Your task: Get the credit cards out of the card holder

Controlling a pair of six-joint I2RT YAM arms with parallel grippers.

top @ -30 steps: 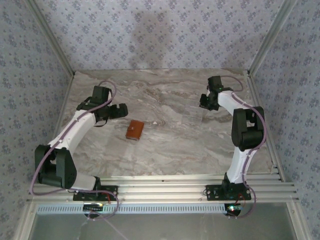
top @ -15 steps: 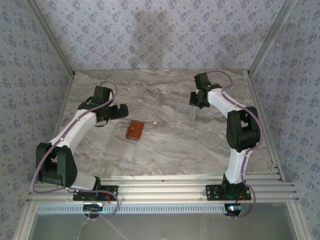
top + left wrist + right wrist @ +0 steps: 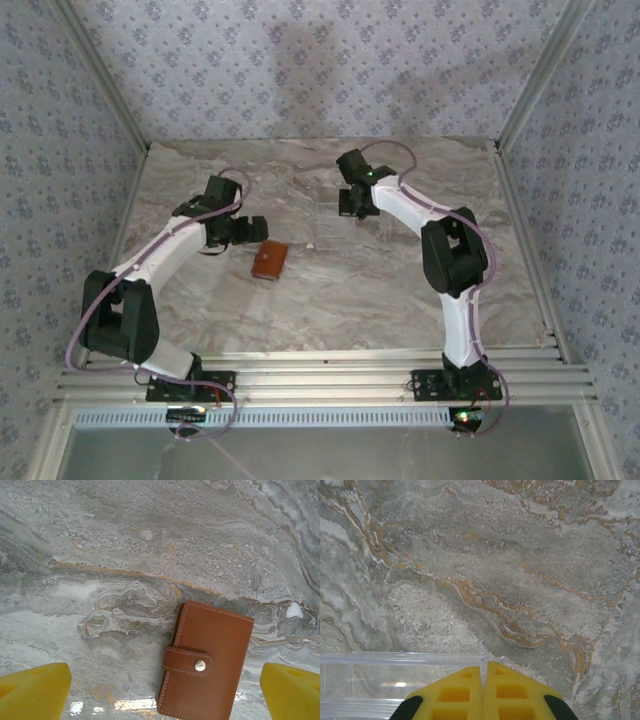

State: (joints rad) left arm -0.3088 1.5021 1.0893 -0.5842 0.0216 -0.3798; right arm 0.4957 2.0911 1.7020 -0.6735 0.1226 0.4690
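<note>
Closed card holder (image 3: 205, 662): tan-brown leather, pale stitching, strap snapped shut. It lies flat on the marble worktop (image 3: 125, 540), below the left pincer (image 3: 164, 692), whose fingers are spread wide. The right pincer (image 3: 484, 677) has its fingers pressed together.

The left tool (image 3: 162, 691) gapes wide, the right tool (image 3: 483, 681) is closed.

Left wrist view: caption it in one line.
Open left gripper over the closed card holder on the marble table.

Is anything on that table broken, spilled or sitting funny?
Nothing stands out. The brown card holder lies flat on the marble table, snapped shut and undamaged, just slightly askew to the table's edge. The clear plastic box by the right claw looks intact.
</note>
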